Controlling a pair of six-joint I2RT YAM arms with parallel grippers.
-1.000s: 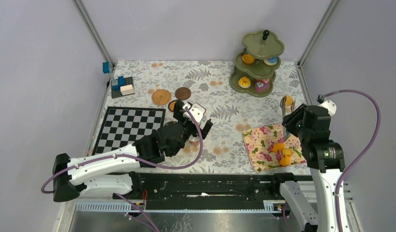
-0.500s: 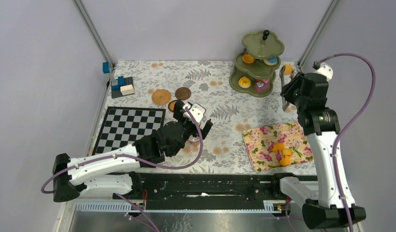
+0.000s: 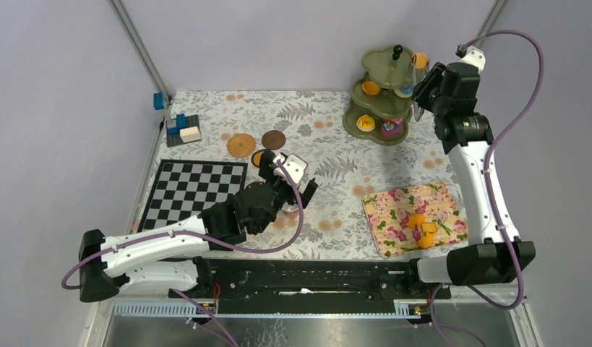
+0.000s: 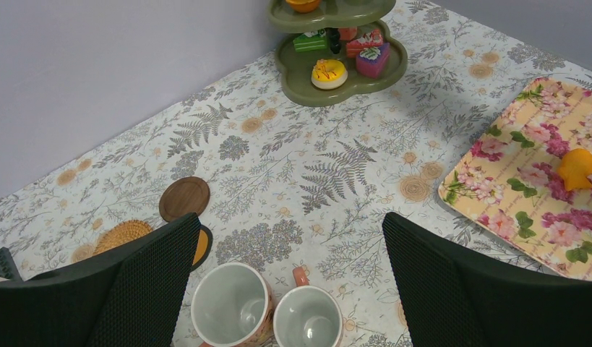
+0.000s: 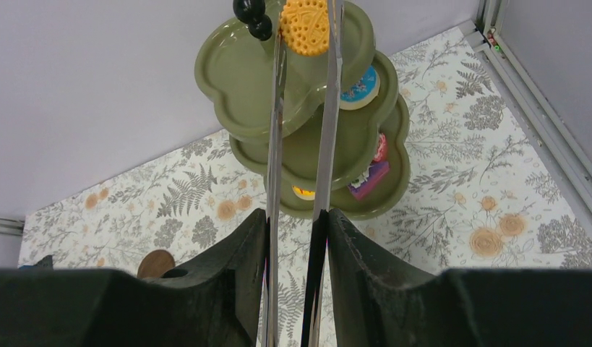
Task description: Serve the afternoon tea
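Pinched between the tips of metal tongs (image 5: pixel 275 144): a round orange cookie (image 5: pixel 305 27), hanging over the top tier of the olive-green stand (image 5: pixel 235 65), at 3 o'clock of its black knob (image 5: pixel 260 27) in the right wrist view. Touching the tier or not, cannot tell. Pressed in on the tongs' two blades: the right gripper (image 5: pixel 296 224), up at the table's 1 o'clock corner.

On the middle tier, a blue-iced piece (image 5: pixel 361 85), half hidden under the top tier. On the bottom tier, a yellow donut (image 4: pixel 329 72), a pink cake (image 4: pixel 372 59) and a green cake (image 4: pixel 309 42); markings on them too small to read.

Spread wide and holding nothing: the left gripper (image 4: pixel 290 224), hovering above two mugs (image 4: pixel 231 307) side by side, both cut off by the lower edge. At 10 o'clock of the mugs, a dark coaster (image 4: pixel 184 197) and a woven coaster (image 4: pixel 123 235), the second partly covered by a finger. At 3 o'clock, a floral cloth (image 4: pixel 524 181) with an orange piece (image 4: pixel 576 168). At the table's 9 o'clock, a chessboard (image 3: pixel 195 189).
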